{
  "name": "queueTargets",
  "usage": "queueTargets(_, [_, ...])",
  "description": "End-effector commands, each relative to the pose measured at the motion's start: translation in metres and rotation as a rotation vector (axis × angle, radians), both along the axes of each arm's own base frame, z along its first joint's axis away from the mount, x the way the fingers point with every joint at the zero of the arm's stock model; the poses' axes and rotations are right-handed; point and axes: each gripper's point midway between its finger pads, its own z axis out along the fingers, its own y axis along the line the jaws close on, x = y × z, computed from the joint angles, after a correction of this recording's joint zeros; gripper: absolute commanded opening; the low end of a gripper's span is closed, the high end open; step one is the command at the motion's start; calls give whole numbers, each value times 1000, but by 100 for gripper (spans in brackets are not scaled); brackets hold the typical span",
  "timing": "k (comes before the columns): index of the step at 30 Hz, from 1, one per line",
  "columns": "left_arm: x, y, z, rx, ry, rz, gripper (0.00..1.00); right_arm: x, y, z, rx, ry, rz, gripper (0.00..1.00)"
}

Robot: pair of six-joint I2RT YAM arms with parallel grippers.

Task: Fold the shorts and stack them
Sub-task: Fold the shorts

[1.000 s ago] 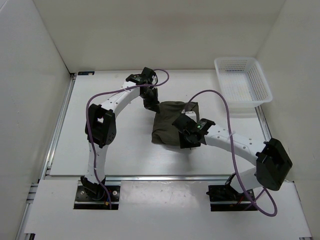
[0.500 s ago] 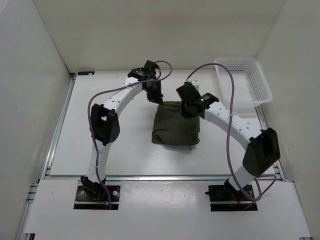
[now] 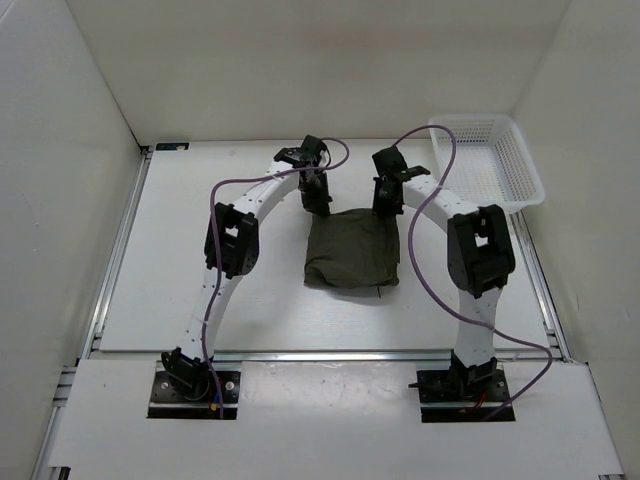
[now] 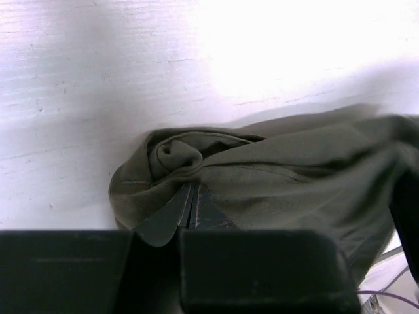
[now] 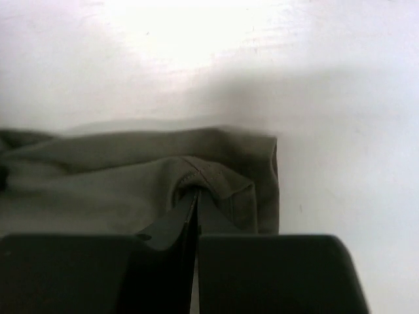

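The dark olive shorts (image 3: 352,252) lie as a folded rectangle in the middle of the white table. My left gripper (image 3: 320,205) is at their far left corner and my right gripper (image 3: 388,207) at their far right corner. In the left wrist view the left gripper (image 4: 190,190) is shut, with a bunched fold of the shorts (image 4: 294,163) pinched at its tips. In the right wrist view the right gripper (image 5: 196,193) is shut too, and a stitched hem of the shorts (image 5: 98,176) arches over its tips. The waistband and drawstring are hidden.
A white mesh basket (image 3: 487,165) stands at the back right corner of the table (image 3: 200,270). White walls close in the left, far and right sides. Purple cables loop above both arms.
My right arm swung from the near side of the shorts to their far right corner and its jaws went from open to shut. The left gripper shifted slightly right. The shorts now lie flatter and squarer.
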Motion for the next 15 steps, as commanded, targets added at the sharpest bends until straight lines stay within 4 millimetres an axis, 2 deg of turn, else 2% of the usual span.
queueTargets(1, [18, -4, 28, -49, -75, 15, 10, 29, 1, -8, 52, -20, 10, 0])
queueTargets(2, [18, -4, 21, -43, -63, 15, 10, 29, 3, -21, 53, 6, 15, 0])
queueTargets(3, [17, -3, 14, -37, -52, 15, 10, 31, 5, -23, 57, 9, 7, 0])
queueTargets(4, [21, -1, 17, -48, -57, 20, 10, 30, 4, -33, 50, 27, 7, 0])
queueTargets(8, [25, 3, 15, -45, -61, 20, 10, 28, 3, -36, 52, 37, -2, 0])
queueTargets(9, [30, 6, 19, -50, -72, 29, 10, 22, 1, -39, 47, 50, -2, 0])
queueTargets(12, [39, 17, 43, -55, -130, 11, 10, 20, 6, -19, 84, 24, 14, 0])
queueTargets(13, [43, 23, 62, -61, -168, 3, 10, 16, 6, 1, 100, 4, 19, 0])
queueTargets(14, [41, 24, 70, -61, -179, -6, 12, 17, 7, 15, 114, -23, 13, 6])
queueTargets(15, [39, 26, 83, -61, -192, -15, 22, 16, 3, 29, 105, -46, 3, 14])
